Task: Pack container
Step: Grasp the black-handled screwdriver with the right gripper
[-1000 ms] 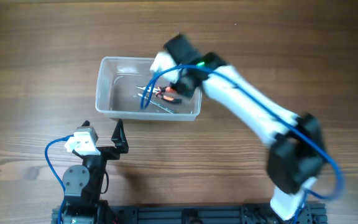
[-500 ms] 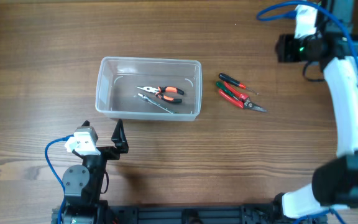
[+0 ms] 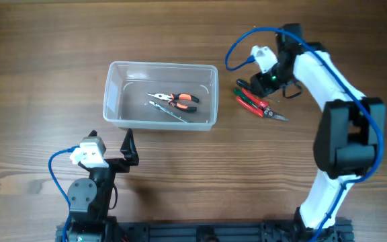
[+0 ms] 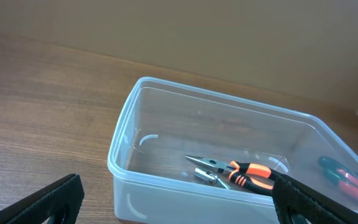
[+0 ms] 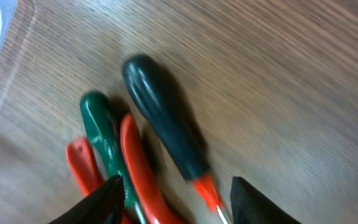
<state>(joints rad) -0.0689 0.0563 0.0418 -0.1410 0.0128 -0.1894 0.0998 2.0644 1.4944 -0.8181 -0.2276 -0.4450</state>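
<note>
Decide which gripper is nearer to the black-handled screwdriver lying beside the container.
Right. The right gripper hovers just above the screwdriver; the left gripper sits far off, by the container's opposite corner.

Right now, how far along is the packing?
Done: the orange-handled pliers lie inside the container, with a thin metal tool beside them. In hand: nothing gripped; the right gripper hangs open over the black-handled screwdriver. To do: that screwdriver and the red and green handled tools beside it, all on the table outside the container.
</note>
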